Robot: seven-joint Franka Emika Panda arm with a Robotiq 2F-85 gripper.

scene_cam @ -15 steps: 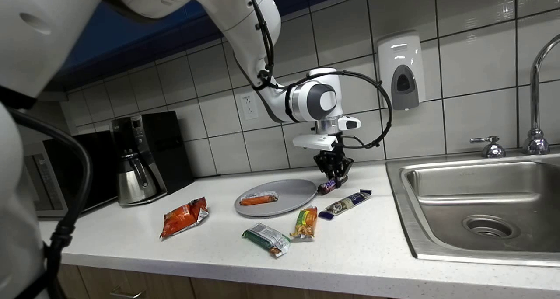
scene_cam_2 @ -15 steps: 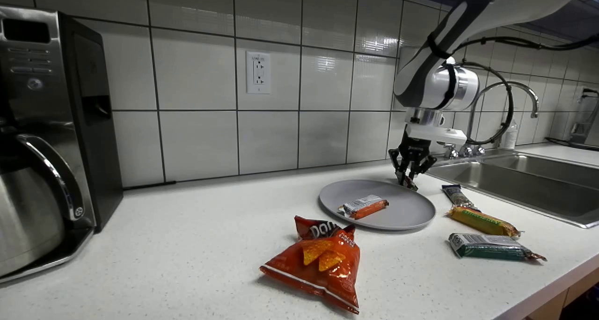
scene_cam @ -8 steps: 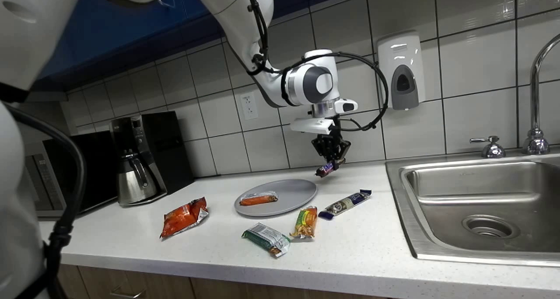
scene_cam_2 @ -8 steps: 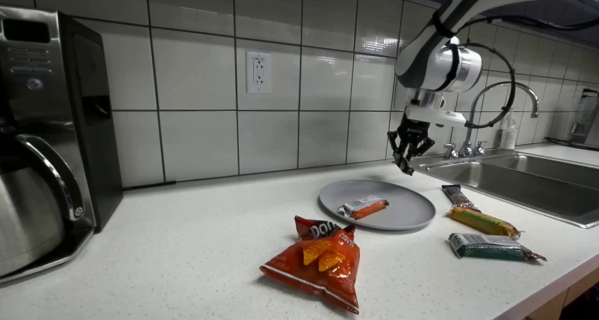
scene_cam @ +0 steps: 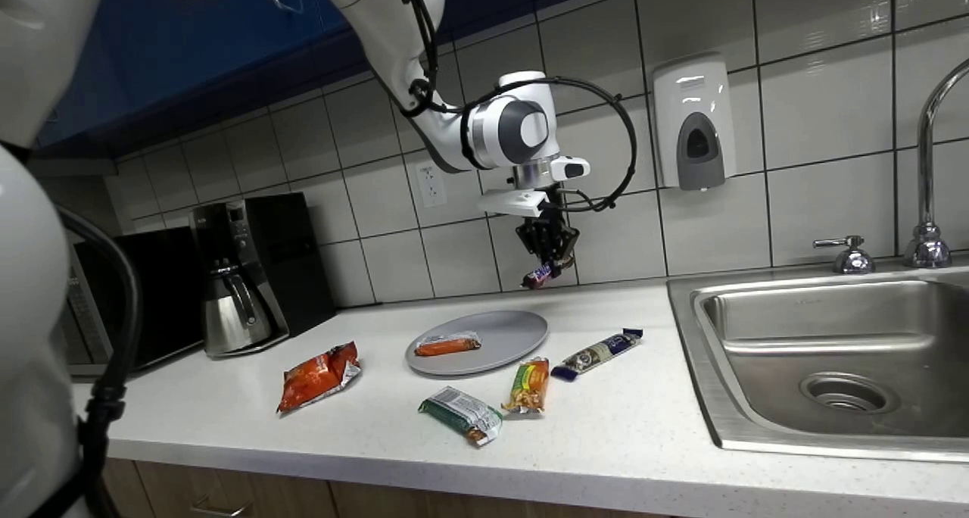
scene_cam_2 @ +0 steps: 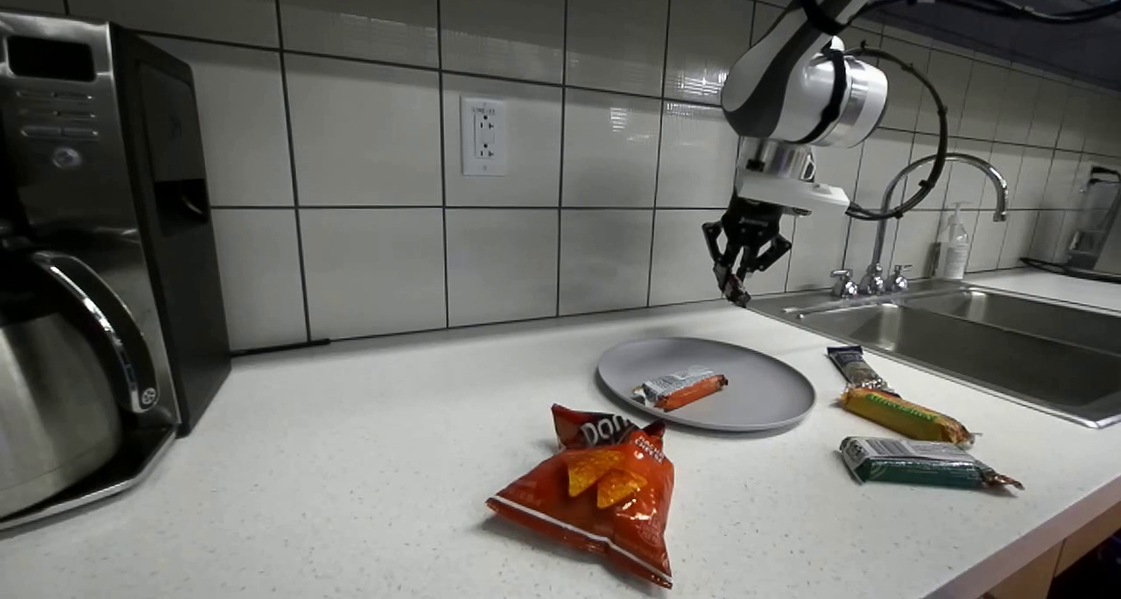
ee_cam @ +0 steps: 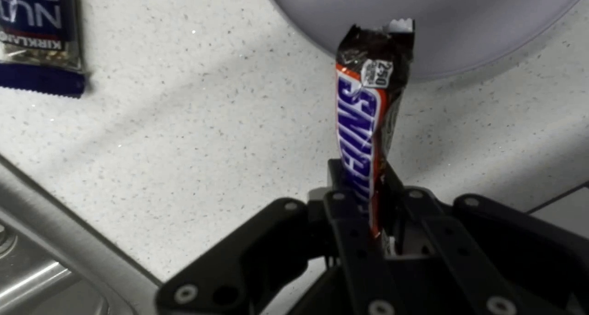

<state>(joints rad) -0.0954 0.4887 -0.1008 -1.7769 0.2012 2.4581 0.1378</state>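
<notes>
My gripper (ee_cam: 364, 180) is shut on a Snickers bar (ee_cam: 359, 117) with a brown, blue and white wrapper. The fingers grip its near part, and its far end overlaps the rim of the grey plate (ee_cam: 441, 38) in the wrist view. Both exterior views show the gripper (scene_cam: 550, 263) and bar (scene_cam: 537, 277) raised above the counter, near the tiled wall. On the plate (scene_cam_2: 762, 393) lies an orange-wrapped bar (scene_cam_2: 692, 392). A dark blue nut bar (scene_cam: 598, 354), a yellow-orange bar (scene_cam: 528, 385) and a green bar (scene_cam: 460, 413) lie on the counter beside the plate.
A red Doritos bag (scene_cam_2: 595, 503) lies on the counter. The steel sink (scene_cam: 685, 351) is set into the counter, with a faucet (scene_cam: 925, 162) at its back. A coffee maker (scene_cam: 284, 260) stands by the wall, and a soap dispenser (scene_cam: 695, 117) is mounted above.
The gripper has lifted the Snickers bar off the counter and carried it upward and somewhat to the left in both exterior views. The other snacks and the plate have stayed put.
</notes>
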